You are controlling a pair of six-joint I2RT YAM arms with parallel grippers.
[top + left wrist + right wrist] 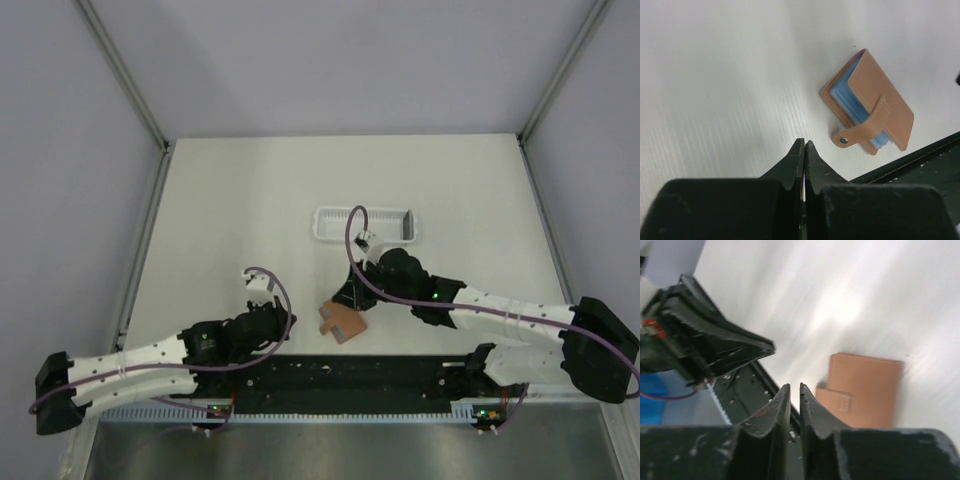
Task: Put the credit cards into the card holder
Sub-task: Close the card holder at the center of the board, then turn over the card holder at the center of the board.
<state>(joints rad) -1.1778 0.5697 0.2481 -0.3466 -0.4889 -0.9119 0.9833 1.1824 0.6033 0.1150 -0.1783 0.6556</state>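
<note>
The card holder (343,322) is a small tan-brown wallet that lies folded near the table's front edge, its snap strap loose. Pale blue panels show at its edges in the left wrist view (867,102). No credit cards show in any view. My left gripper (283,322) hangs a short way left of the holder, and its jaws (804,142) are pressed together with nothing visible between them. My right gripper (350,300) hovers well above the holder. Its jaws (795,386) stand a narrow slit apart and hold nothing. The holder (865,390) lies below them.
A white slatted tray (363,223) stands behind the right gripper at mid-table. A black mounting rail (330,375) runs along the near edge, close to the holder. The left gripper (715,340) shows at the upper left of the right wrist view.
</note>
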